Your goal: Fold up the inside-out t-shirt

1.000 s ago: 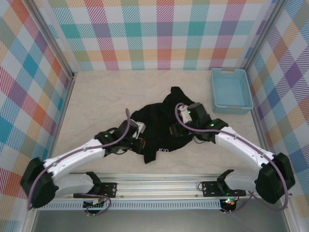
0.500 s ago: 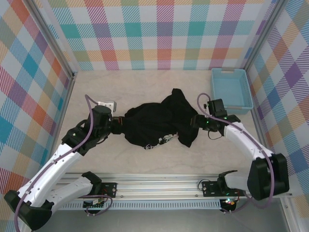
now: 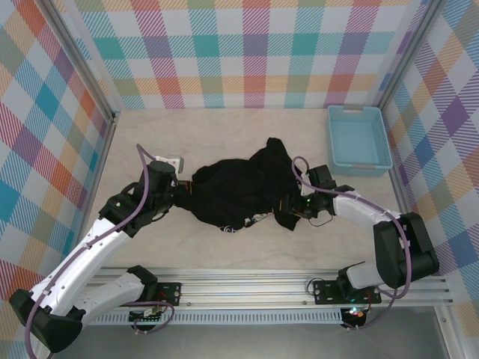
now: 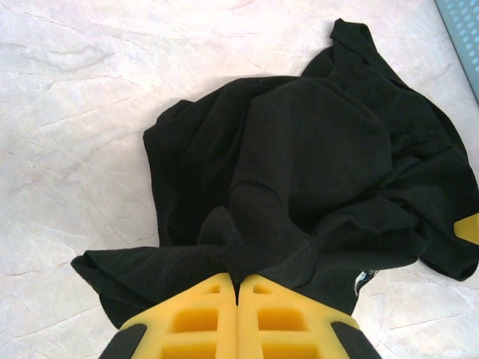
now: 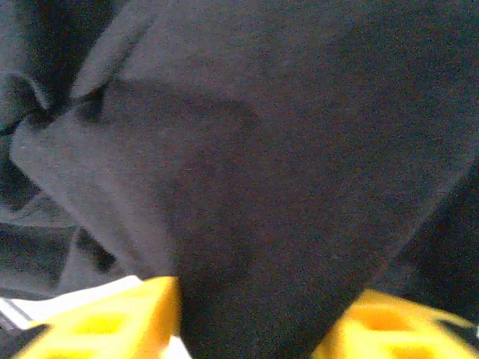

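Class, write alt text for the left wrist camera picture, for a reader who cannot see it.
The left gripper, its yellow fingers shut together at the bottom edge, pinches a fold of a crumpled black t-shirt that sprawls across a pale marbled table. A corner of a light-blue basket shows at the top right.

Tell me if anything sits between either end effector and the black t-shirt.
Nothing visible does. The left end effector is shut on a bunch of the t-shirt at its left edge, and the right end effector has cloth from the right edge between its fingers. The blue basket stands apart at the far right.
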You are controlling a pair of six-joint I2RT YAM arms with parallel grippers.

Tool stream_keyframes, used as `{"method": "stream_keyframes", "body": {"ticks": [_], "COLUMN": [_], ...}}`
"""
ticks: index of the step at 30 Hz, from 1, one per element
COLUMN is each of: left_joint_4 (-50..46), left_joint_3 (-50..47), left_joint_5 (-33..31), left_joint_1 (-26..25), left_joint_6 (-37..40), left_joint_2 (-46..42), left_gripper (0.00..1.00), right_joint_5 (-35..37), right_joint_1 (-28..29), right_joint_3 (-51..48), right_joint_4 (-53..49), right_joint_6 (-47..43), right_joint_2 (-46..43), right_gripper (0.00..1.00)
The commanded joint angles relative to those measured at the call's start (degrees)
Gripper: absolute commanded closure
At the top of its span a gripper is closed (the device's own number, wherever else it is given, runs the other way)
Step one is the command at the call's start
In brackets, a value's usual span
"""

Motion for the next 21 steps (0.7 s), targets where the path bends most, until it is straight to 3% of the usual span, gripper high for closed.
{"method": "stream_keyframes", "body": {"ticks": [1,3,6,11,14,21], "left_joint_4": [-0.6,-1.51,-2.79,-3.09,-3.29,-6.09], "left_joint_3": [0.88,1.72,4.15,9.22,13.55,22.53], "left_joint_5": [-2.17,-3.96,-5.5,-6.25,-5.66,-8.53], "left_joint_1": [0.65,0.81,1.5,3.02,3.57,4.2], "left_joint_6": [0.59,0.6,1.71,5.37,8.31,14.43], "left_joint_2": [-0.53,-1.07,-1.97,-2.2,-0.48,3.3], "left_gripper": [1.0,1.0,1.0,1.0,1.0,1.0], "right_joint_5": [0.12,7.77,20.87,32.7,32.96,23.01], "right_joint_1": [-0.11,-0.48,-2.78,-4.32,-4.28,-2.91], "right_joint_3": [0.33,2.85,8.09,17.37,22.26,25.96], "right_joint_4": [1.4,-4.01,-11.95,-17.02,-17.21,-17.43], "right_joint_6": [0.32,-2.89,-8.2,-14.36,-16.16,-15.59], "right_joint_2": [-2.3,-6.3,-14.04,-21.71,-22.11,-18.93], "right_gripper": [0.87,1.0,1.0,1.0,1.0,1.0]}}
